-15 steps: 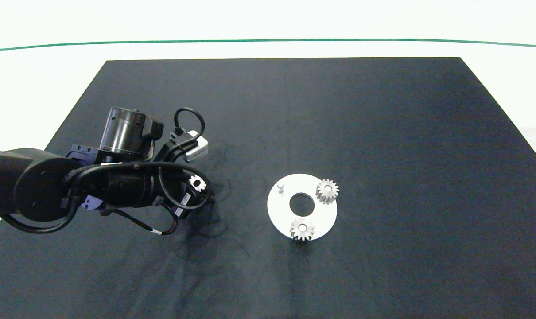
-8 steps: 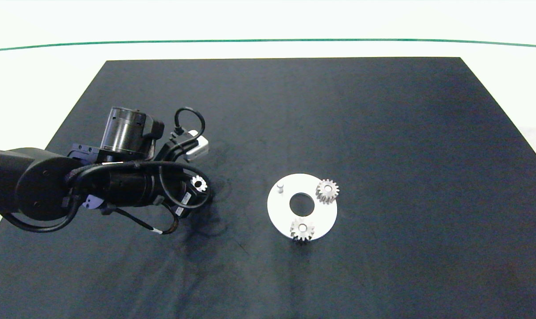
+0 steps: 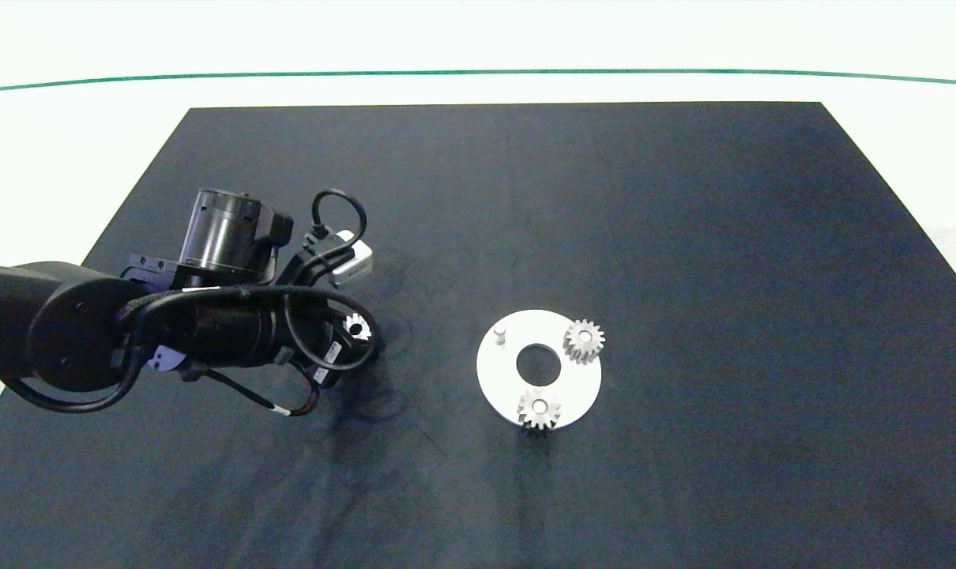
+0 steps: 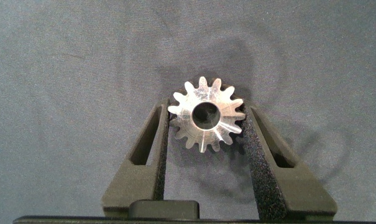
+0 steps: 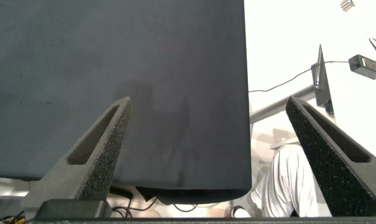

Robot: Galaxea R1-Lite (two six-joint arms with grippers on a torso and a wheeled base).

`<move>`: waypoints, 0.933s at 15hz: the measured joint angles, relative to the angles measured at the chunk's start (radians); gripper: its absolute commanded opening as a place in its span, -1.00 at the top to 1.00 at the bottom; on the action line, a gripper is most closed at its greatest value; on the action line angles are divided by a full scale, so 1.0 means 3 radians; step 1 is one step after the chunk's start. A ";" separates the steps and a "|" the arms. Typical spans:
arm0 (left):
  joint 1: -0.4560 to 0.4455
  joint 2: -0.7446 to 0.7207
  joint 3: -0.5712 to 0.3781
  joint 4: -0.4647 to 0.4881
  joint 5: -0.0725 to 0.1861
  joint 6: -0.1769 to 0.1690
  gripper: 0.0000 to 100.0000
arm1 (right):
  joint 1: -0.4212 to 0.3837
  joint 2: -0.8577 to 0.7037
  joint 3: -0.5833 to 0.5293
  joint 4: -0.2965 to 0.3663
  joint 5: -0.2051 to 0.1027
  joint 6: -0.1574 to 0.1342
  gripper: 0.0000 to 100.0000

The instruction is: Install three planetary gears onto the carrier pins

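One gear (image 4: 206, 114) clamped between the left gripper's (image 4: 206, 134) pads, two already seated.

Two foam pads press the teeth on either side, the bore facing the wrist camera. Over the last second the gear's bright face has stayed in about the same spot under the wrist, so the arm seems to be holding it still just over the black mat (image 3: 683, 237), ready to carry it. On the white disc (image 3: 494, 375) gears sit on two pegs (image 3: 583, 340) (image 3: 539, 408); the third pin (image 3: 500, 332) stands bare. The right gripper (image 5: 206, 162) hangs wide open past the mat's edge.
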State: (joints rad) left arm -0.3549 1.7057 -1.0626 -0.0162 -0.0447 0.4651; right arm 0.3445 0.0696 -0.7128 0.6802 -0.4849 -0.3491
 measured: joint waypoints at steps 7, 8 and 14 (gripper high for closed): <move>0.0003 0.0000 0.0011 0.0000 0.0000 0.0009 0.70 | -0.0002 -0.0004 -0.0010 0.0005 0.0000 -0.0048 -1.00; 0.0006 0.0000 0.0011 -0.0001 -0.0001 0.0014 0.73 | -0.0004 -0.0003 -0.0011 0.0004 0.0000 -0.0071 -1.00; -0.0140 -0.0168 0.0123 0.0028 -0.0035 0.0043 0.80 | -0.0005 -0.0001 0.0016 0.0005 0.0000 -0.0077 -1.00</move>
State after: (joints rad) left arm -0.3968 1.6553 -1.0255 -0.0077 -0.0553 0.4781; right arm 0.3430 0.0691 -0.7081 0.6817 -0.4849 -0.3721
